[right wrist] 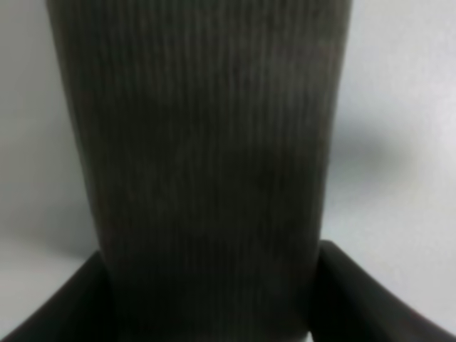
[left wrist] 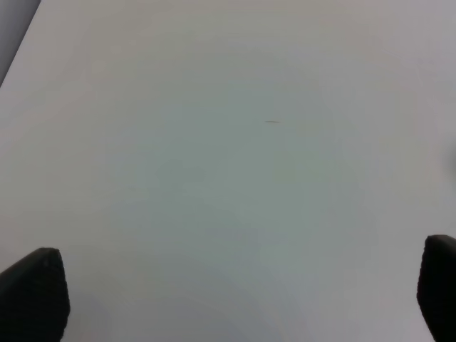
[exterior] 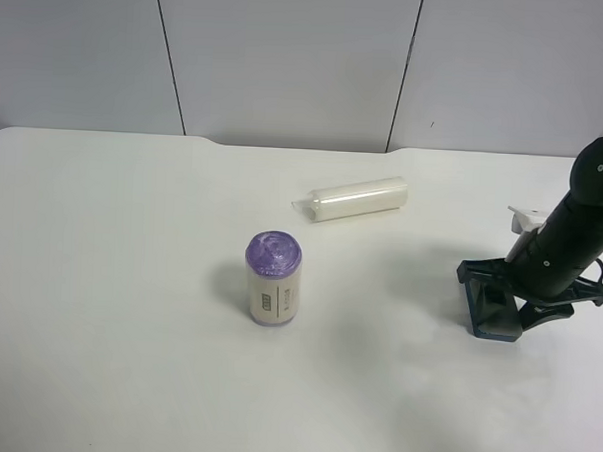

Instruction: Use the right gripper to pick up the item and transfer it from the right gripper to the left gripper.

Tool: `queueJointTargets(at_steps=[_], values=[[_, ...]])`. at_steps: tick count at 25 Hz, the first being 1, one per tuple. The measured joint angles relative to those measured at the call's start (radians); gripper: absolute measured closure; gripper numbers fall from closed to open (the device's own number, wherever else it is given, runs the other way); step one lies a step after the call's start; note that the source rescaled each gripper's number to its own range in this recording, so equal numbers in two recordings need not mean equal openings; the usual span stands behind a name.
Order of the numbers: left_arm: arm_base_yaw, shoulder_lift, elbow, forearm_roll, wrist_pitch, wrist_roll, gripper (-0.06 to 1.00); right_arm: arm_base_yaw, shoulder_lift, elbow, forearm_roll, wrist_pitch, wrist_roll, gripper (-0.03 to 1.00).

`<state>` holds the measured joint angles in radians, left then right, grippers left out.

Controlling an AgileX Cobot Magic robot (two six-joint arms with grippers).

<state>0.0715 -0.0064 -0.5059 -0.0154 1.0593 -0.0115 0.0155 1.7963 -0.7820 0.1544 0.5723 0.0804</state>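
Black fingers (right wrist: 64, 306) of the right gripper (exterior: 493, 302) are clamped tight on the item (right wrist: 206, 164); its dark ribbed face fills most of the right wrist view. The item sits low at the table (exterior: 108, 308), near the exterior view's right edge. Left gripper (left wrist: 242, 299) spread wide, holding nothing, bare table below. Purple-topped cylinder (exterior: 273, 280) upright mid-table, white tube (exterior: 355, 199) lying beyond it, both well apart from the item.
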Motion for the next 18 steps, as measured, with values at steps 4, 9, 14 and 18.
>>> queueJointTargets(at_steps=[4, 9, 14, 18], values=[[0.0, 0.0, 0.0, 0.0, 0.0, 0.0, -0.06, 0.0, -0.02, -0.023, -0.001, 0.035, -0.002, 0.95], [0.0, 0.0, 0.0, 0.0, 0.0, 0.0, -0.06, 0.0, -0.095, -0.046, -0.002, 0.111, -0.022, 0.95], [0.0, 0.0, 0.0, 0.0, 0.0, 0.0, -0.06, 0.0, -0.178, -0.046, 0.014, 0.171, -0.04, 0.95], [0.0, 0.0, 0.0, 0.0, 0.0, 0.0, -0.06, 0.0, -0.252, -0.046, 0.042, 0.221, -0.071, 0.95]])
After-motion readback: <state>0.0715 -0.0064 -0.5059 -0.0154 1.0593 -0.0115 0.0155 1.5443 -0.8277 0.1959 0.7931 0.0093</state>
